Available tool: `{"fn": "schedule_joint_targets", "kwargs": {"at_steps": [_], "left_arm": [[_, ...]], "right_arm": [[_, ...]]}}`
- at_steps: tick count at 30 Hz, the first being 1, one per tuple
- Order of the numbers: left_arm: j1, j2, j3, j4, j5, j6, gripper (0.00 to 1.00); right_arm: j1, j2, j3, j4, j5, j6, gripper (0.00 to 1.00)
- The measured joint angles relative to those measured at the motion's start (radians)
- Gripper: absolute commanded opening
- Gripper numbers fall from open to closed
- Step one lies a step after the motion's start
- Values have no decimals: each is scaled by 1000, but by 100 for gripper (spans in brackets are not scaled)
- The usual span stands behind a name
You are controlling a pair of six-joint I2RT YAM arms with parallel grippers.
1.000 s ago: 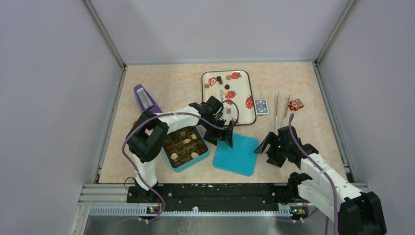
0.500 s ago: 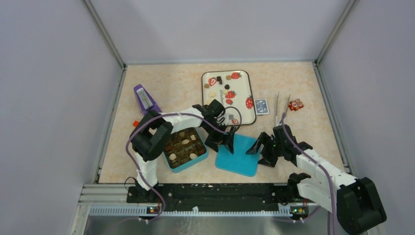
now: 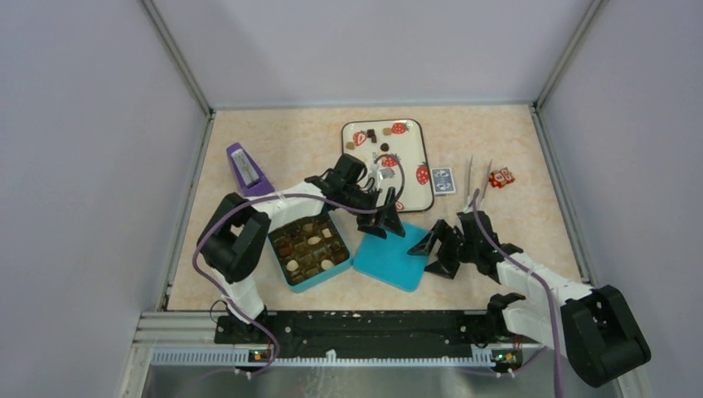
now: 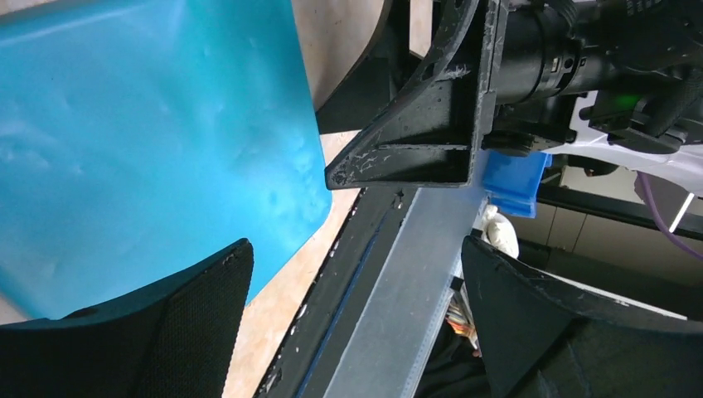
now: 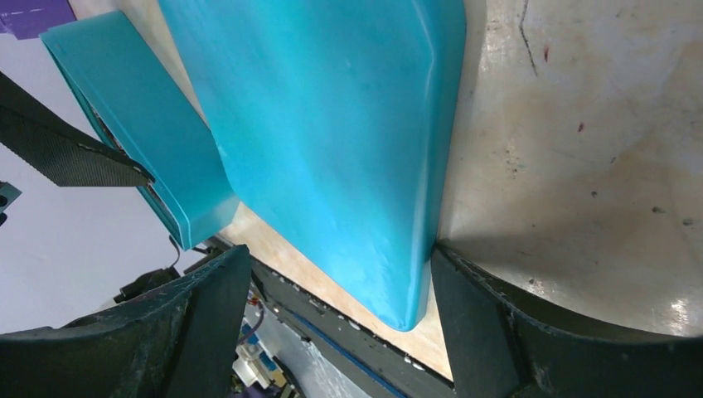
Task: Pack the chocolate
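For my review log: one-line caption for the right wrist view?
Open right fingers frame the teal lid's corner; teal box beyond.

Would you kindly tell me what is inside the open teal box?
The teal box holds dark brown, light brown and cream chocolate pieces in compartments. The left arm overlaps its back edge, so anything there is unseen.

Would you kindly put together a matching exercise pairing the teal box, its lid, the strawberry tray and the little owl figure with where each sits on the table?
Things:
1. teal box
2. teal lid
3. strawberry tray
4. owl figure

Places:
A. far right, beside the tweezers
B. near left, compartments holding chocolates
C. lying flat, immediately right of the box
D. back centre, a few chocolates loose on it

Pairs: 1-B, 2-C, 3-D, 4-A
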Motion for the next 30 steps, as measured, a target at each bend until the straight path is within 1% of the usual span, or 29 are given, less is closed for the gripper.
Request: {"fn": "schedule_joint_targets", "kwargs": {"at_steps": [2,4,9,13,16,23,27,30], "left_arm": [[-1,-3,2,14,5,-3,99],[-1,-3,9,-17,-35,7,99],[-1,3,67,-166,-250,47,99],[-1,14,72,-208,-363,55,99],[-2,30,72,-216,-422,57,99],[-30,91,74,-229,-469,65,99],[-42,93,77,-229,-472,69,99],[-42,98,77,-219,-440,71,99]], "right_arm": [[0,3,-1,10,-2,3,78],[0,2,-3,16,-1,3,78],[0,-39,-9,-9,43,-6,78],[0,-69,4,-64,94,-27,78],[0,-75,28,-115,143,-47,78],[0,-95,54,-185,239,-76,78],[0,-90,56,-177,245,-80,78],[0,-86,45,-140,236,-78,78]]}}
